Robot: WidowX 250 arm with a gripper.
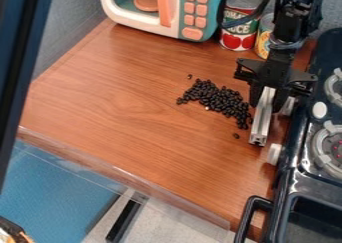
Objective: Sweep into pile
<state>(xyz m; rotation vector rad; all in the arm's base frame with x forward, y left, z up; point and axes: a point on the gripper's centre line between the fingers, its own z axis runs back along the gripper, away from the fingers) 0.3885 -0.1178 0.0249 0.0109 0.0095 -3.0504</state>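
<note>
1. Right of center, the gripper point(268, 98) holds a silver bar point(262, 123).
2. Black beans point(220, 101) lie just left of it on the wooden counter point(120, 102).
3. A toy microwave point(193, 12) stands at the top, a stove point(302, 179) at the right.

There is one toy microwave point(217, 9), with one round disc point(145, 1) in it, two food cans point(238, 29), one toy stove point(287, 179) with two burners point(327, 146) showing, one metal bar point(263, 119) and one desk point(127, 107). The black beans point(217, 98) number in the dozens, too closely heaped for an exact count.
</note>
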